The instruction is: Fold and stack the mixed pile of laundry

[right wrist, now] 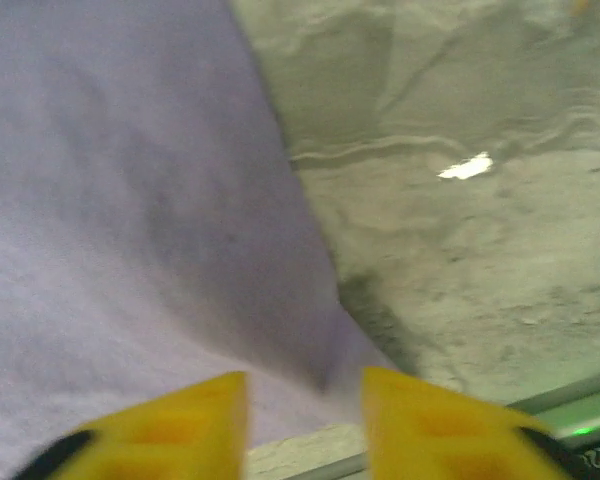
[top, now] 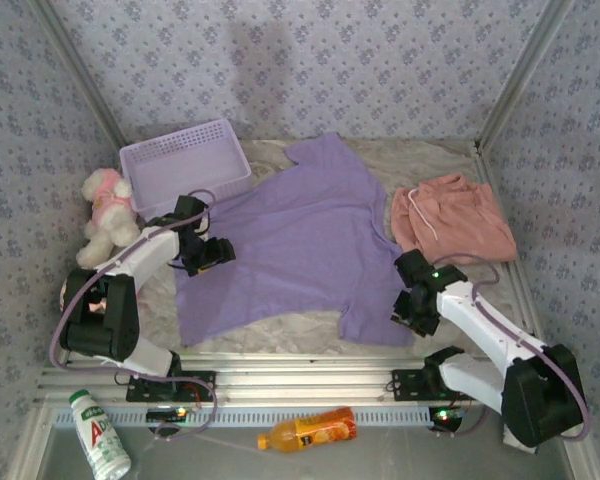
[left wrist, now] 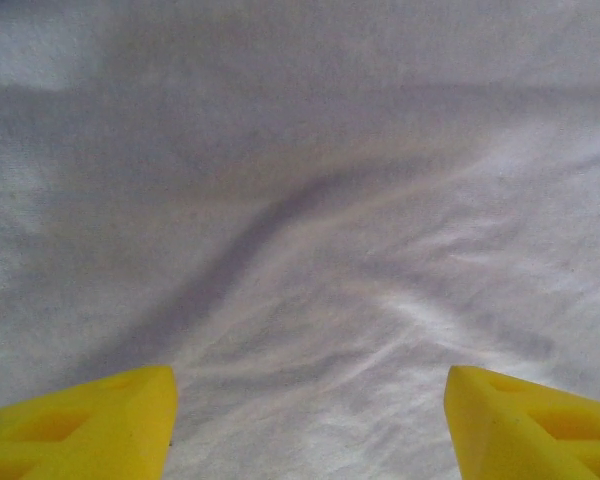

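T-shirt (top: 290, 240) flat in the middle of the surface (top: 420, 165)
My right tool (right wrist: 305, 385), narrowly open, is at its near right corner; my left tool (left wrist: 310, 372), wide open, over its left edge; pink garment (top: 455, 215) farther, at the right edge.

The counter (top: 420, 160), under a wrinkled pale cover, carries a lavender T-shirt (top: 290, 240) spread flat. Just right of the T-shirt lies a salmon-pink garment (top: 455, 220). Touching the T-shirt's far-left side is a lavender mesh basket (top: 185, 160), and farther left a plush toy (top: 105, 215).
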Motion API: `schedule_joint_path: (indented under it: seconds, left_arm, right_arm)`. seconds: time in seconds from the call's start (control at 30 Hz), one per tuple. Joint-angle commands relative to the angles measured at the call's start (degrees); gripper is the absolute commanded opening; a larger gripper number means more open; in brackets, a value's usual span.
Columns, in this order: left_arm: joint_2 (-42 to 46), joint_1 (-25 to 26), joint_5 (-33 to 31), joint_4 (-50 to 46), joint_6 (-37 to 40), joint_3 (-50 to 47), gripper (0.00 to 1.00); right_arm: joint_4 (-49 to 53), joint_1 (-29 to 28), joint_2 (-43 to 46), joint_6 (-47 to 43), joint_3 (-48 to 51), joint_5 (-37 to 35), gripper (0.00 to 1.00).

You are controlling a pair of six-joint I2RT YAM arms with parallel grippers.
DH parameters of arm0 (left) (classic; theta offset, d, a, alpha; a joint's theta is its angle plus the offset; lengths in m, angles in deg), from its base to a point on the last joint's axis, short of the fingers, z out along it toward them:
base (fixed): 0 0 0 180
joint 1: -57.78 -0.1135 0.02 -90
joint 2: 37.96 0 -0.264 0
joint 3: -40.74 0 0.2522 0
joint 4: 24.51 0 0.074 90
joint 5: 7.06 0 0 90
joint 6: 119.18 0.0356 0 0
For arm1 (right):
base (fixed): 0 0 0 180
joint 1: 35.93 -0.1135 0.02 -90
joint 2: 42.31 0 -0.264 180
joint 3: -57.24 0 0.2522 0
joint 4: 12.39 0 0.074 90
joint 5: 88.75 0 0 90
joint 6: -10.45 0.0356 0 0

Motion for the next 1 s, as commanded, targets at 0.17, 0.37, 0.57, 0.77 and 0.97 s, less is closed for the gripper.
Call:
schedule_joint_path:
  seconds: [0.17, 0.37, 0.57, 0.77, 0.97]
  left_arm:
    - [1.57, -0.19, 0.54, 0.15, -0.83, 0.49, 0.71]
    - [5.16, -1.38, 1.63, -0.41, -2.02, -1.07, 0.73]
    - [10.10, -5.94, 2.53, -6.28, -0.25, -1.90, 1.00]
    - [12.83, -9.92, 2.37, -8.98, -0.44, -4.74, 1.00]
    - [14.28, -11.99, 3.09, -8.34, -3.60, -7.88, 1.00]
  right_arm:
    - [4.34, -6.24, -1.27, 4.19, -1.54, -4.74, 0.53]
    - [1.97, -8.54, -1.77, 8.99, 1.30, -6.69, 0.50]
    - [1.76, -10.53, -1.88, 10.43, 1.22, -7.98, 0.46]
    - [0.59, -18.03, -3.69, 17.24, 0.34, -10.38, 0.46]
    - [0.07, -19.89, -4.90, 18.12, -0.37, -8.22, 0.48]
